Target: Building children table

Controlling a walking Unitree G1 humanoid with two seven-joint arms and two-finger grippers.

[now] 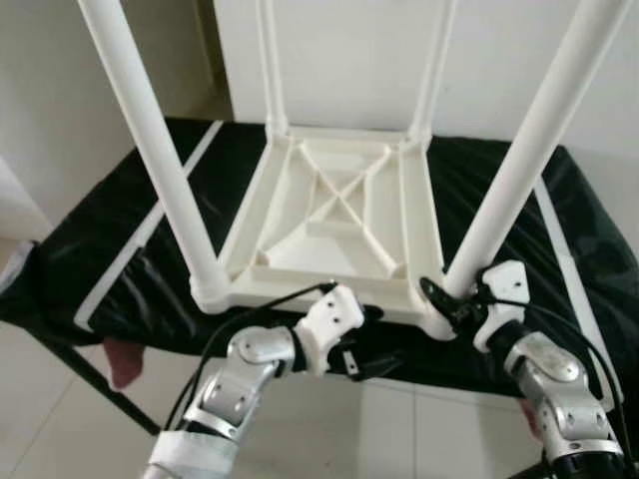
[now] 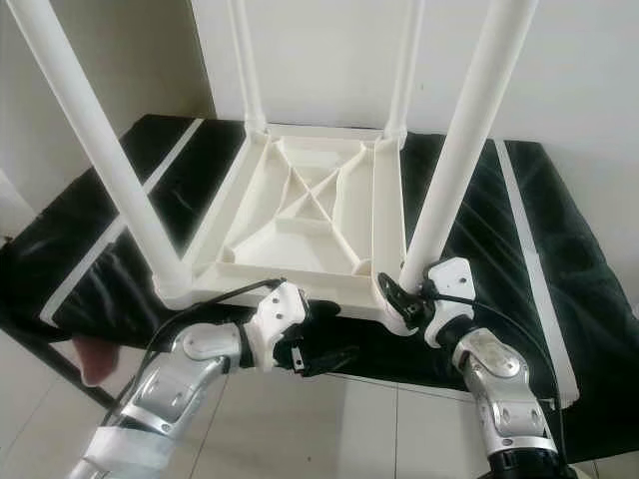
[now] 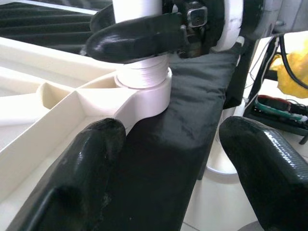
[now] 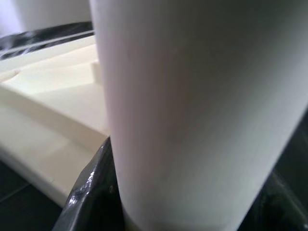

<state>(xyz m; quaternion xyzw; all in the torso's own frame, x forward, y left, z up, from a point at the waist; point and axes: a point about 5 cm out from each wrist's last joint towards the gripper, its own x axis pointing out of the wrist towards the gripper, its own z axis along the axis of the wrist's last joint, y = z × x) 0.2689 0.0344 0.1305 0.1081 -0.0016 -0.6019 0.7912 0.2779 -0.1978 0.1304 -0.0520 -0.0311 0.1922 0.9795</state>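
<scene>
Table: white plastic children's table (image 1: 334, 215) upside down, frame centre, on black-covered surface (image 1: 90, 230).
Right hand (image 1: 446, 295): clamped on near-right leg (image 1: 519, 165) (at its base).
Left hand (image 1: 374, 361): fingers apart, lower centre.

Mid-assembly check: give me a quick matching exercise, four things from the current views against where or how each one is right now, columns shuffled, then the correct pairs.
Column 1
1. right end effector
2. left end effector
3. table top
4. black cover

Column 2
A. upside down, legs pointing up
B. open, low beside the table's near edge
C. spread underneath the table
D. closed around the base of the near right leg

Pairs: 1-D, 2-B, 3-A, 4-C
</scene>
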